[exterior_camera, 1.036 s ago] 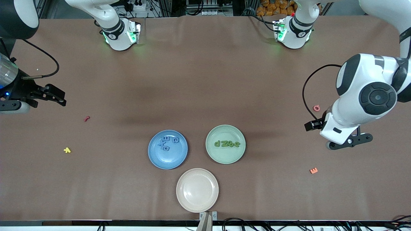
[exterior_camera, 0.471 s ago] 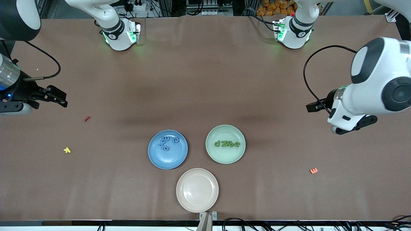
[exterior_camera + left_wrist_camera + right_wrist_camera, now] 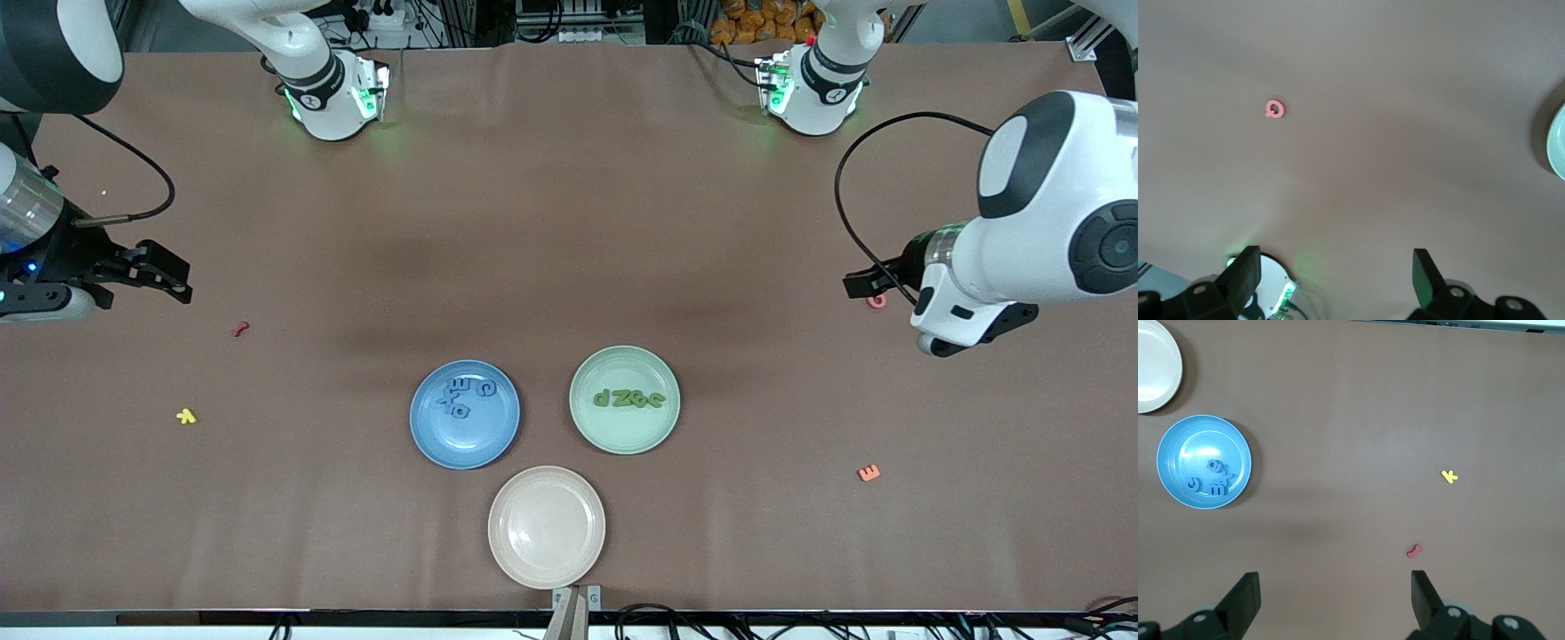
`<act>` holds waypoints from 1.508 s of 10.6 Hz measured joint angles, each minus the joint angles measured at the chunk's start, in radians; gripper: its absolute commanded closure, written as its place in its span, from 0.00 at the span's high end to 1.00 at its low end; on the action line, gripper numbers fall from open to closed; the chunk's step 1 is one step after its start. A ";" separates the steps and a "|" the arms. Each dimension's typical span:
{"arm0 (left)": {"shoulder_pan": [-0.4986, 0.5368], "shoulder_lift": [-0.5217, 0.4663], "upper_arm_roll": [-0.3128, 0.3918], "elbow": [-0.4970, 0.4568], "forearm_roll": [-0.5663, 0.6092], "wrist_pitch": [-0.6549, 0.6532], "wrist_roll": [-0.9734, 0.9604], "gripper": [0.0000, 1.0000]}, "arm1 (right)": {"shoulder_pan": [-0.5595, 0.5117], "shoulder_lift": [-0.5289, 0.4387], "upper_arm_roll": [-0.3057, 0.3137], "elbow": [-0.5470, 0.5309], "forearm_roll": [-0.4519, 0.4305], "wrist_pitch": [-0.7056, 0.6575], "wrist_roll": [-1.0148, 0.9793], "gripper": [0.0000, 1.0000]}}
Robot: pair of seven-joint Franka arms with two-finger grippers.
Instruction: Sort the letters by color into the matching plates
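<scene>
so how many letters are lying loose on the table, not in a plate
4: red letter and yellow letter toward the right arm's end; pink letter, partly hidden under the left arm, and orange letter toward the left arm's end.

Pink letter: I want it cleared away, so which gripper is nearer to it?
Left. The left gripper hangs open almost over the pink letter; the right gripper waits open at the right arm's end.

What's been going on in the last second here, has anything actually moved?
Only the arms moved. The left gripper, open and empty, has risen and pulled back toward its base, now over the pink letter. The right gripper, also open and empty, barely moved. The blue letters in the blue plate, the green letters in the green plate and the beige plate stayed put.
</scene>
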 measured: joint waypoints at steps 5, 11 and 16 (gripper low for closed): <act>0.000 -0.127 -0.002 -0.284 -0.018 0.229 -0.029 1.00 | 0.004 0.004 0.000 0.000 0.001 0.001 0.000 1.00; -0.002 -0.275 -0.026 -0.548 -0.021 0.424 -0.030 1.00 | 0.005 0.012 0.000 0.000 0.001 -0.006 0.000 1.00; -0.003 -0.349 -0.070 -0.602 -0.051 0.461 -0.023 1.00 | 0.013 0.013 0.000 0.000 0.002 -0.013 0.002 1.00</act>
